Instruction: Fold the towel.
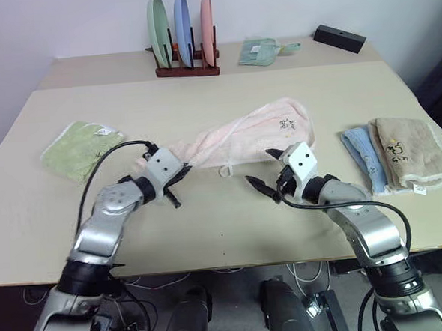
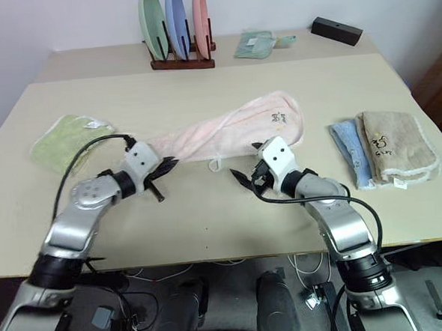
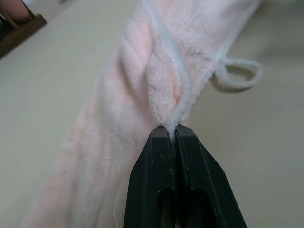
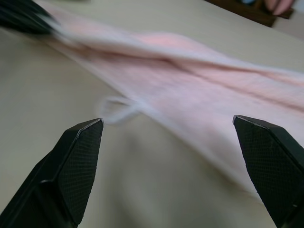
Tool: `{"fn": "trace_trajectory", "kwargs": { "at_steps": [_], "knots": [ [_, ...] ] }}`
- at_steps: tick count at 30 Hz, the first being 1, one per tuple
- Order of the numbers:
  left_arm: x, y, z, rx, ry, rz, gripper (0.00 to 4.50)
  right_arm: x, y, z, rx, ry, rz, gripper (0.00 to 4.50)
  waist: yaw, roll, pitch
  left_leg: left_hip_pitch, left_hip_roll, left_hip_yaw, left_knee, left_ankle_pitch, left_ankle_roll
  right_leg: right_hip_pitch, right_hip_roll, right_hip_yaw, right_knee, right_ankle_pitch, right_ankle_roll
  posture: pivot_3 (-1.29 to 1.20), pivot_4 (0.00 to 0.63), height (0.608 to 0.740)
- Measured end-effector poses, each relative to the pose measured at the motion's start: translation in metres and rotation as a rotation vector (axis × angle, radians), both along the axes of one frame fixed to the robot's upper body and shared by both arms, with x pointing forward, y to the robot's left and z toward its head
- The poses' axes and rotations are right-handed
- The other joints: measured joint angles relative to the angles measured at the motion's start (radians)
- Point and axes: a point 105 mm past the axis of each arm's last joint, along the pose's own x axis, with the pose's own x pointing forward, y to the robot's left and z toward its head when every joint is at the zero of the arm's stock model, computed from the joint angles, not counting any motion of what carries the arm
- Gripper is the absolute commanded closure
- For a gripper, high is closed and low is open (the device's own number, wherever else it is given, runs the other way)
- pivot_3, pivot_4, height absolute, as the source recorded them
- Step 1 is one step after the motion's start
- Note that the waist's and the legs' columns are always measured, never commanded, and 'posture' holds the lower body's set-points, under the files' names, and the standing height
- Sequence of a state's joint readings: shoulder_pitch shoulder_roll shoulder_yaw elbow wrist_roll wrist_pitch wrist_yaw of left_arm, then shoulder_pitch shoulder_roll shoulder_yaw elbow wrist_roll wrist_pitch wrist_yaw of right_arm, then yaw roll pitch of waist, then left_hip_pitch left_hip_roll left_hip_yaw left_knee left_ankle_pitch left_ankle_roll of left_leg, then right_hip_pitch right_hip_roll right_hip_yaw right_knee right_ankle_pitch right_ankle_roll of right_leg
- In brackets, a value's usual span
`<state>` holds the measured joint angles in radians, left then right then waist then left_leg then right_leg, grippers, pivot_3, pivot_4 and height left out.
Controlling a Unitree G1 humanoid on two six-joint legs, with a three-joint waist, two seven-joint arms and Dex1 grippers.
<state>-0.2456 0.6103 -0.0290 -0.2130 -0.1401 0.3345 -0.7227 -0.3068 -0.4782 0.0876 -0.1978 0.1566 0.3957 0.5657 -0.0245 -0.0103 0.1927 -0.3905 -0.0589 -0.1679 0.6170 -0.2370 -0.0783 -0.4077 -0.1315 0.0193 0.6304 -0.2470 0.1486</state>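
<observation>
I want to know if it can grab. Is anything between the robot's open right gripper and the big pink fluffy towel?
Nothing: just bare beige table top lies between the open right gripper and the pale pink terry towel, as the right wrist view shows.

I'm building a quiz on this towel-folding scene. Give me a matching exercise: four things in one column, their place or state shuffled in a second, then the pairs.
Things:
1. left gripper
2. right gripper
3. green cloth
4. plate rack

States or places:
A. standing at the table's far edge
B. shut on the pink towel
C. lying flat near the table's left edge
D. open, fingers wide apart

Pairs: 1-B, 2-D, 3-C, 4-A
</observation>
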Motion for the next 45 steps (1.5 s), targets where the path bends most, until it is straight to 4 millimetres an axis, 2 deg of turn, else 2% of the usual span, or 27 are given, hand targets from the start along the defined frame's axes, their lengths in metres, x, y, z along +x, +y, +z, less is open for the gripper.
{"fn": "trace_trajectory", "kwargs": {
  "at_steps": [5, 7, 10, 13, 19, 23, 30, 33, 40, 45],
  "knots": [
    [-0.029, 0.064, -0.011, 0.034, 0.113, 0.128, 4.49, 0.022, -0.041, 0.012, -0.143, -0.071, -0.103, 0.00, 0.005, 0.000, 0.000, 0.000, 0.001, 0.000, -0.001, 0.000, 0.000, 0.000, 0.000, 0.000, 0.000, 0.000, 0.000, 0.00, 0.150, 0.740],
    [-0.033, 0.078, -0.012, 0.050, 0.119, 0.166, 4.49, 0.029, -0.045, 0.016, -0.177, -0.095, -0.109, 0.00, 0.009, 0.000, 0.000, 0.000, 0.000, 0.001, -0.001, 0.000, 0.000, 0.000, 0.000, 0.000, -0.001, 0.000, -0.001, 0.00, 0.150, 0.740],
    [-0.032, 0.089, -0.015, 0.052, 0.115, 0.206, 4.49, 0.040, -0.051, 0.021, -0.272, -0.149, -0.109, 0.00, 0.010, 0.000, 0.000, 0.000, 0.000, 0.001, 0.000, 0.000, 0.000, 0.001, 0.000, 0.000, -0.001, 0.000, -0.001, 0.00, 0.150, 0.740],
    [-0.031, 0.094, -0.017, 0.059, 0.107, 0.230, 4.49, 0.046, -0.060, 0.020, -0.400, -0.190, -0.097, 0.00, 0.007, 0.000, 0.000, 0.000, 0.000, 0.001, -0.001, 0.000, 0.000, 0.000, 0.000, 0.000, -0.001, 0.000, -0.001, 0.00, 0.150, 0.740],
    [-0.028, 0.089, -0.020, 0.047, 0.092, 0.236, 4.49, 0.042, -0.061, 0.008, -0.634, -0.263, 0.020, 0.00, 0.003, 0.000, 0.000, 0.000, 0.001, 0.001, -0.001, 0.000, 0.000, 0.000, 0.000, 0.000, -0.001, 0.000, -0.001, 0.00, 0.150, 0.740],
    [-0.029, 0.083, -0.025, 0.044, 0.105, 0.216, 4.49, 0.039, -0.056, 0.009, -0.727, -0.338, 0.095, 0.00, 0.004, 0.000, 0.000, 0.000, 0.001, 0.001, -0.001, 0.000, 0.000, 0.000, 0.000, 0.000, -0.001, 0.000, -0.001, 0.00, 0.150, 0.740],
    [-0.029, 0.084, -0.029, 0.048, 0.114, 0.220, 4.49, 0.028, -0.041, 0.007, -0.819, -0.433, 0.248, 0.00, 0.004, 0.000, 0.000, 0.000, 0.001, 0.001, -0.001, 0.000, 0.000, 0.000, 0.000, 0.000, -0.001, 0.000, -0.001, 0.00, 0.150, 0.740],
    [-0.029, 0.084, -0.029, 0.048, 0.112, 0.218, 4.50, 0.023, -0.036, 0.006, -0.831, -0.435, 0.294, 0.88, 0.004, 0.000, 0.000, 0.000, 0.001, 0.001, -0.001, 0.000, 0.000, 0.000, 0.000, 0.000, -0.001, 0.000, -0.001, 0.00, 0.150, 0.740],
    [-0.029, 0.084, -0.029, 0.050, 0.103, 0.214, 4.50, 0.016, -0.036, -0.003, -0.845, -0.407, 0.339, 4.45, 0.004, 0.000, 0.000, 0.000, 0.001, 0.001, -0.001, 0.000, 0.000, 0.000, 0.000, 0.000, -0.001, 0.000, -0.001, 0.00, 0.150, 0.740],
    [-0.029, 0.084, -0.029, 0.050, 0.103, 0.212, 4.50, 0.014, -0.041, -0.008, -0.858, -0.381, 0.340, 4.45, 0.004, 0.000, 0.000, 0.000, 0.001, 0.001, -0.001, 0.000, 0.000, 0.000, 0.000, 0.000, -0.001, 0.000, -0.001, 0.00, 0.150, 0.740]
  ]
}}
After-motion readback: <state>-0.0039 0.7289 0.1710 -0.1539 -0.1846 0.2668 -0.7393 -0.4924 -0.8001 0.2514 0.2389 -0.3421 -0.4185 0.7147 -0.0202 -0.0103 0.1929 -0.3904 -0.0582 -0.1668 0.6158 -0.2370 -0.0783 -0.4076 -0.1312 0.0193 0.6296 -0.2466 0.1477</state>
